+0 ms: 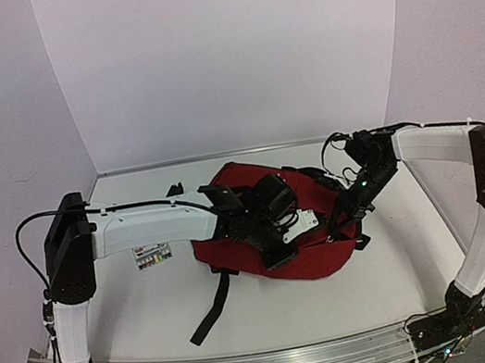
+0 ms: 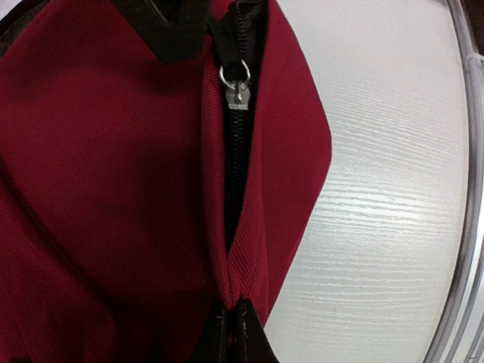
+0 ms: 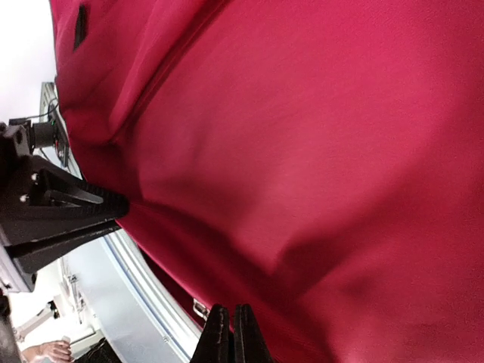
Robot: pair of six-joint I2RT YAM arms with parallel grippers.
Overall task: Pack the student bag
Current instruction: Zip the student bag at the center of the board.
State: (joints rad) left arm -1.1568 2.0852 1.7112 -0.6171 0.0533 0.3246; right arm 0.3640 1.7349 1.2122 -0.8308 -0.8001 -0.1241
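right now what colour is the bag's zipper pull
Silver; the zipper pull shows best in the left wrist view.

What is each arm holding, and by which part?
Left fingers pinch the student bag's fabric beside the zip. Right fingers are shut; a hold cannot be told.

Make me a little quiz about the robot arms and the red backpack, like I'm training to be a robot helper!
1. What lies on the white table left of the dark red fabric backpack? A: a small colourful card; B: a banana; C: a cup.
2. True or false: the left pincer and the right pincer both gape wide open.
3. Fill in: the silver metal zip slider rides on a zip track coloured ___.
Key: 1 A; 2 false, both are shut; 3 black.
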